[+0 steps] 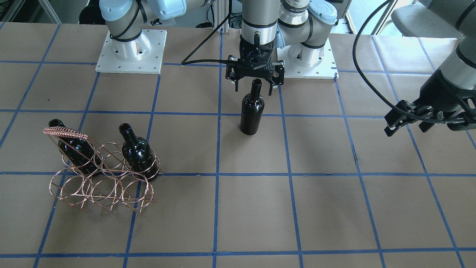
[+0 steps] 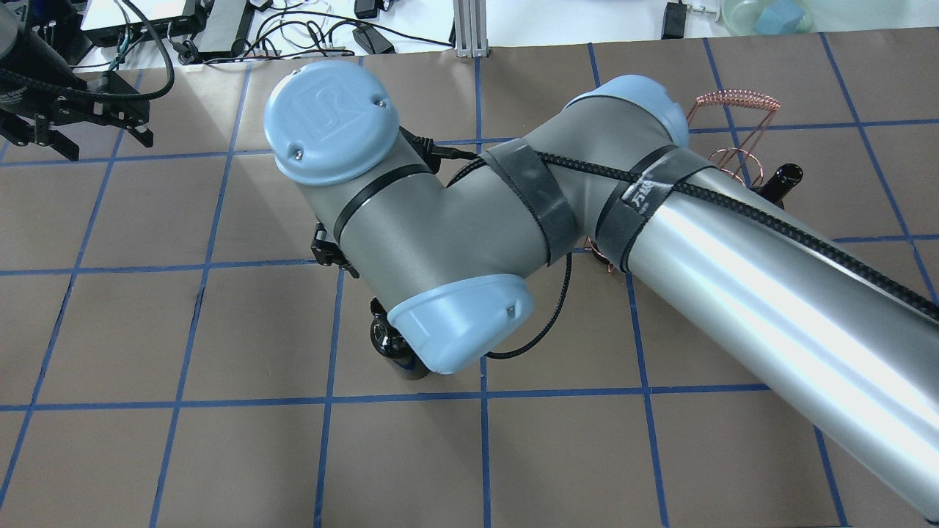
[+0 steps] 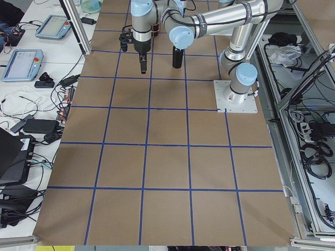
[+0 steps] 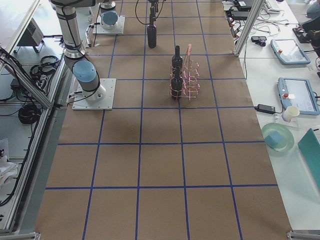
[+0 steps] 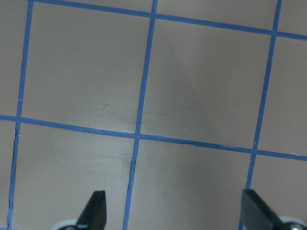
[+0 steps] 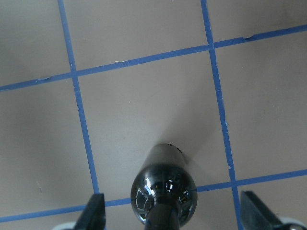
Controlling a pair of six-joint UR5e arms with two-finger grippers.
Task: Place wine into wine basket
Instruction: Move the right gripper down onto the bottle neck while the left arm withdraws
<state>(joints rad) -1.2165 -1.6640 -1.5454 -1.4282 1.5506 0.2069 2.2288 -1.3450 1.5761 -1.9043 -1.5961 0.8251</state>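
Note:
One black wine bottle [image 1: 252,111] stands upright and alone on the table's middle. My right gripper [image 1: 253,88] hangs over it, open, one finger on each side of the bottle's mouth without touching. In the right wrist view the bottle [image 6: 163,191] sits between the open fingertips [image 6: 96,213]. The copper wire wine basket [image 1: 104,184] stands on the table, with two more black bottles [image 1: 76,147] [image 1: 137,150] in its back-row rings. My left gripper [image 1: 407,128] is open and empty, far off to the side above bare table [image 5: 144,96].
The table is brown paper with a blue tape grid. The two arm bases [image 1: 130,56] sit on white plates at the robot's edge. My right arm's elbow [image 2: 440,220] hides most of the middle in the overhead view. The basket's front-row rings hold nothing.

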